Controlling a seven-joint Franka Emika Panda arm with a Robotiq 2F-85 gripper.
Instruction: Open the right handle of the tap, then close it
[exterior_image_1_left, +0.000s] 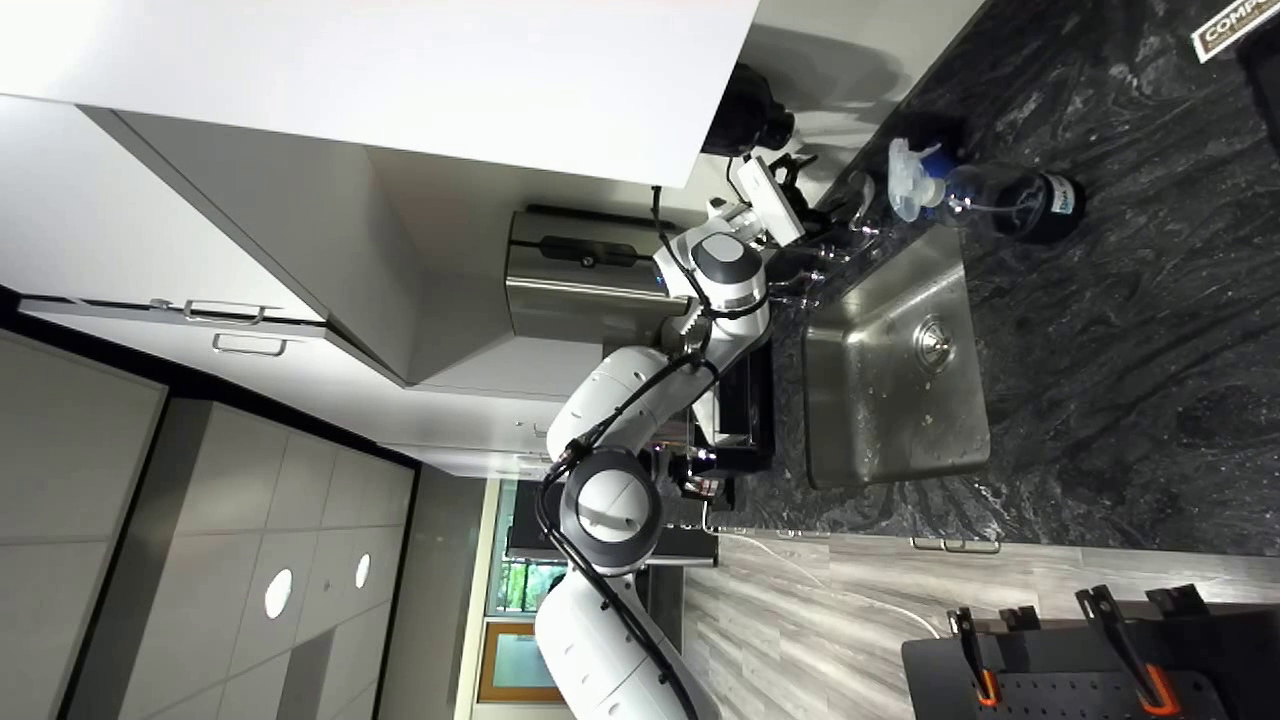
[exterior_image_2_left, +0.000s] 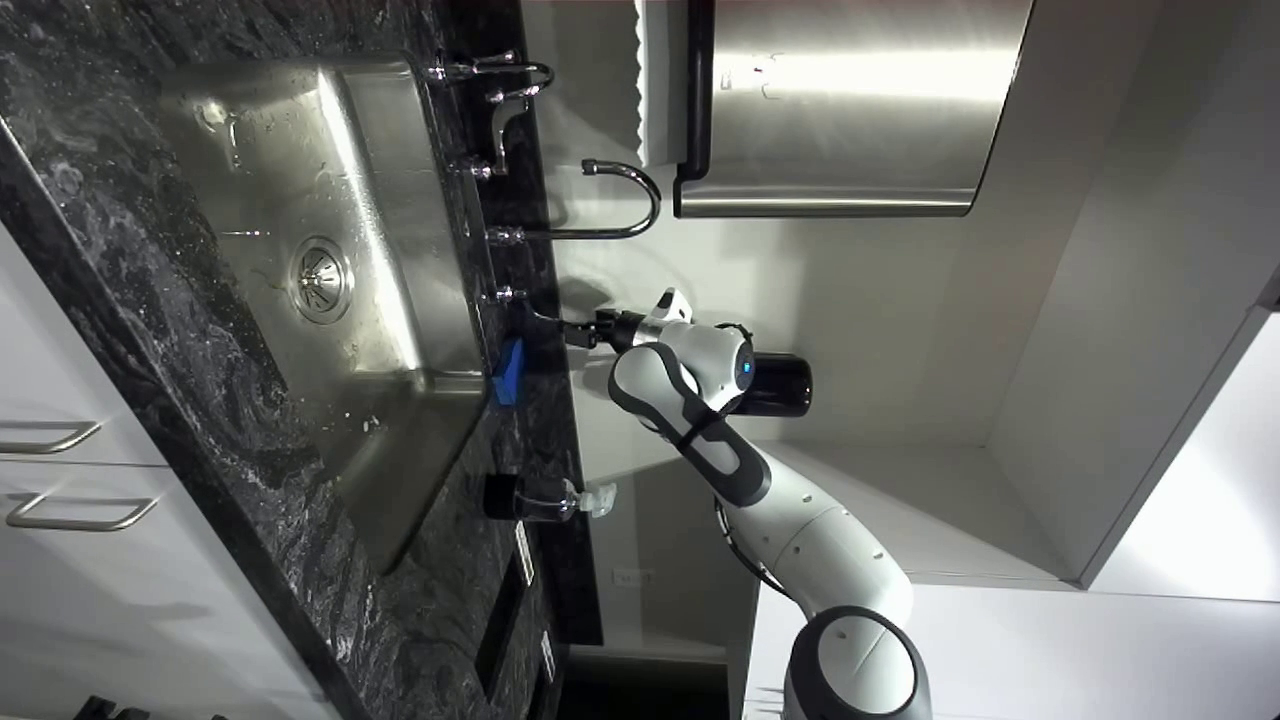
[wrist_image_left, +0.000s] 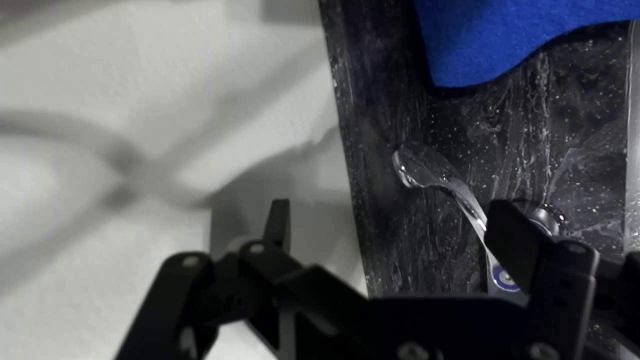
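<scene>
While the claw (wrist_image_left: 390, 210) sits spread wide, gripping nothing, the right handle (wrist_image_left: 465, 197) of the tap (exterior_image_2_left: 590, 234) lies within its spread in the wrist view, nearer the finger on that view's right, which hides part of it; contact or gap, can't tell. Long axis slants, from the pivot by that finger to the free end past the fingertips, toward the wall (wrist_image_left: 280, 100). Handle is at the back of the worktop (wrist_image_left: 390, 240), behind the sink (exterior_image_2_left: 370, 260), between the spout and a blue block (exterior_image_2_left: 508, 372). Next move likely needs a finger against its side to swing it. Shiny metal, slim, curved, rounded paddle end, blue-ringed cap.
</scene>
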